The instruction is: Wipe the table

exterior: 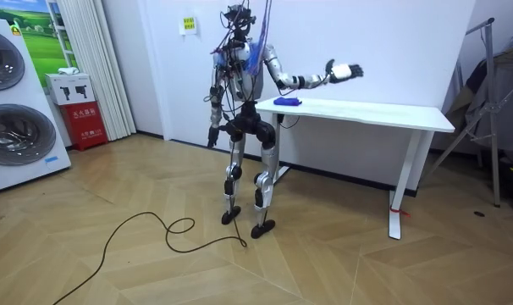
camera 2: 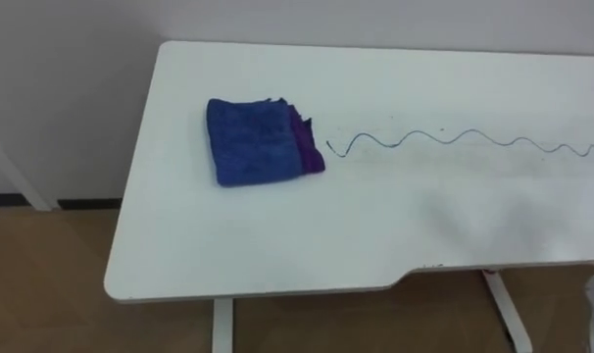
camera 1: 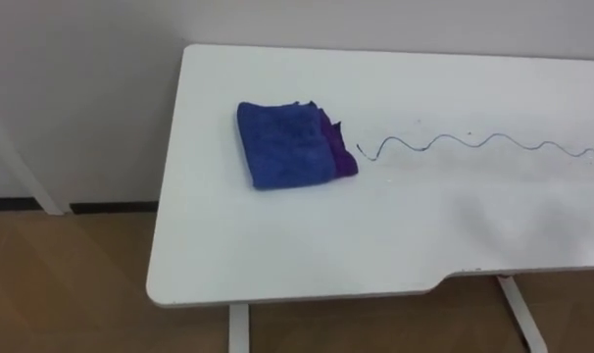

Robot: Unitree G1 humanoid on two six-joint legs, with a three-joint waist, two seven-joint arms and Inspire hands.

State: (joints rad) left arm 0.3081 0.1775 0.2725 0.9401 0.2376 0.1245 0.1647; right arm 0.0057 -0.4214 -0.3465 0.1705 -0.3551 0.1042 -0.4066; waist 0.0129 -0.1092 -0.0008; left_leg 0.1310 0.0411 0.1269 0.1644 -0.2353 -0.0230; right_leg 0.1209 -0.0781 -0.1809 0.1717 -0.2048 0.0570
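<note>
A folded blue cloth point(camera 1: 285, 144) with a purple layer showing at its right edge lies near the left end of the white table point(camera 1: 307, 245). A thin dark wavy line point(camera 1: 473, 144) runs across the tabletop from just right of the cloth towards the right. In the room view I stand at the table's end nearest the cloth point(exterior: 286, 101). My right hand point(exterior: 345, 71) is raised in the air above the table point(exterior: 383, 113), fingers straight and holding nothing. My left hand point(exterior: 212, 137) hangs at my side.
The table stands against a white wall, on a wooden floor. A washing machine point(exterior: 11, 106) and a red box point(exterior: 85, 114) stand at the room view's left. A metal rack point(exterior: 493, 93) stands at the room view's right, past the table's far end.
</note>
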